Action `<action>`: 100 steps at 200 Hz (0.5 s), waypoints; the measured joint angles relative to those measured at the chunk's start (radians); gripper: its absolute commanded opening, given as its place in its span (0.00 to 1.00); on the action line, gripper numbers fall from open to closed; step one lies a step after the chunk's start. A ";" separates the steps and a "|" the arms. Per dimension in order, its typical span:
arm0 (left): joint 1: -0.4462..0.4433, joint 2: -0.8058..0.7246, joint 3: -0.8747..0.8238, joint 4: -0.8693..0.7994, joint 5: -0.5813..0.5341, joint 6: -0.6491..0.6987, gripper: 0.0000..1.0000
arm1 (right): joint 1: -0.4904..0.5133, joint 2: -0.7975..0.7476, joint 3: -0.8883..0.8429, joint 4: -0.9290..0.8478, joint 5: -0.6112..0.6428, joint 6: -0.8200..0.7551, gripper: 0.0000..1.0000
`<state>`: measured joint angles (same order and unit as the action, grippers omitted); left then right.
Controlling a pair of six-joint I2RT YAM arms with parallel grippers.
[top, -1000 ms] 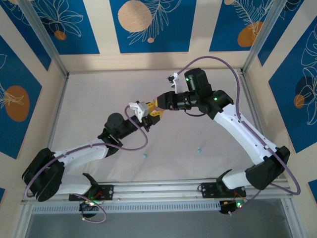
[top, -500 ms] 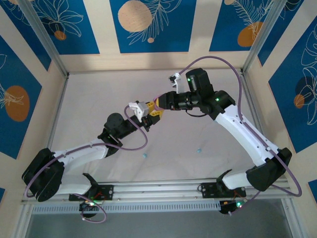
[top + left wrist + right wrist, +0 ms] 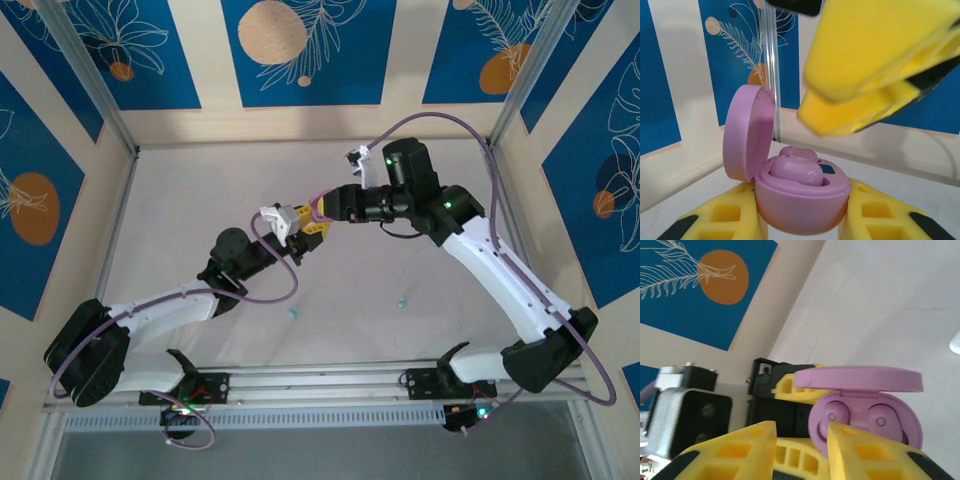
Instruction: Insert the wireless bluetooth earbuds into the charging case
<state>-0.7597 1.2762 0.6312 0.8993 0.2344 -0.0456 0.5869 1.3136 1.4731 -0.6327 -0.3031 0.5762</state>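
White surface [image 3: 190, 200]: open pink charging case [image 3: 801, 206] is gripped by left hand [image 3: 802, 219]; right hand [image 3: 800, 432], close beside it, stands parted, empty.

Top camera: I had it fixed high behind the left arm [image 3: 160, 310] and right arm [image 3: 500, 280], bases at its bottom edge, looking down over the whole table [image 3: 200, 190], far off.
Left wrist camera: sat low behind the left fingers [image 3: 725, 220], faced level, very close to the pink case [image 3: 800, 200].
Right wrist camera: looked past the right fingers [image 3: 735, 450], tilted, across the table, equally close.
Shared: I got the pink case in both wrist views, from different sides; the left view also took in the right fingers; the top view held that meeting point mid-table.
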 measured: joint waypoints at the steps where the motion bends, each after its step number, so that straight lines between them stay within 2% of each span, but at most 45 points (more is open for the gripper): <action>1: 0.000 0.000 0.000 0.000 0.000 0.000 0.29 | 0.000 -0.002 0.000 0.000 0.000 0.000 0.34; 59: 0.000 -0.006 -0.002 0.001 0.000 0.000 0.29 | -0.027 -0.111 -0.032 0.071 0.017 -0.003 0.36; 100: 0.000 -0.011 -0.002 0.001 0.028 0.000 0.29 | -0.109 -0.097 -0.037 0.098 0.043 0.024 0.41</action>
<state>-0.7597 1.2652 0.6292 0.9001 0.2623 -0.0456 0.4782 1.2167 1.4357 -0.5350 -0.2604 0.6003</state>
